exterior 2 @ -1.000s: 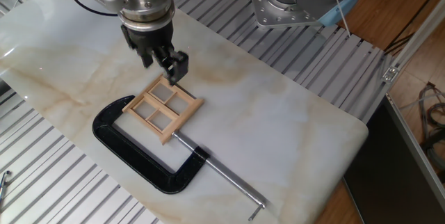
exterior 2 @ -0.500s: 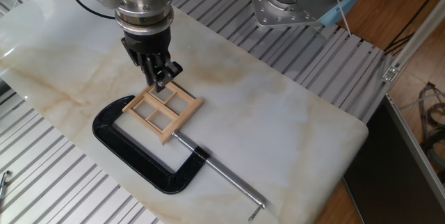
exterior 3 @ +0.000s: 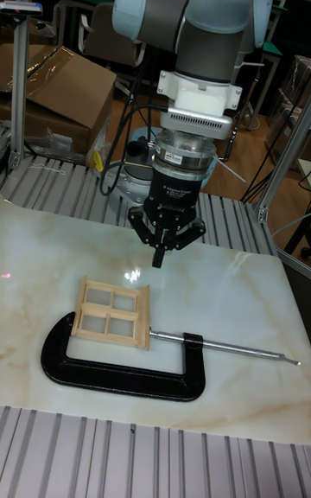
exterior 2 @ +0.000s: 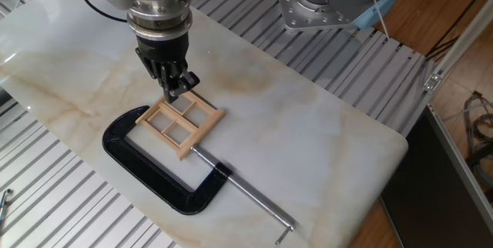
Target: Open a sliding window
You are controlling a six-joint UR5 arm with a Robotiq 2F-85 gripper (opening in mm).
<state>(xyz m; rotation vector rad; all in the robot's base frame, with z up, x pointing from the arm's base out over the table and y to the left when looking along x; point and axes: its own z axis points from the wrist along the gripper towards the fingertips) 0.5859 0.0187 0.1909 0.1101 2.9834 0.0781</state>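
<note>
The sliding window (exterior 2: 179,122), a small light wooden frame with four panes, lies flat on the marble table, held between the pad and the screw of a black C-clamp (exterior 2: 154,172). My gripper (exterior 2: 176,88) points down at the window's far edge, fingers pressed together with nothing between them. In the tall fixed view the gripper (exterior 3: 159,259) hangs just behind the far right corner of the window (exterior 3: 111,309). Whether the tip touches the wood I cannot tell.
The clamp's long screw rod (exterior 2: 250,198) runs toward the table's front right, ending in a small handle. The marble slab (exterior 2: 308,132) rests on a ribbed aluminium base (exterior 2: 54,202). My arm's base (exterior 2: 331,1) stands at the back right.
Over the last second the gripper shifted slightly left and turned about its axis, bringing the fingertips over the window's far edge. It has barely moved in the last half second.
</note>
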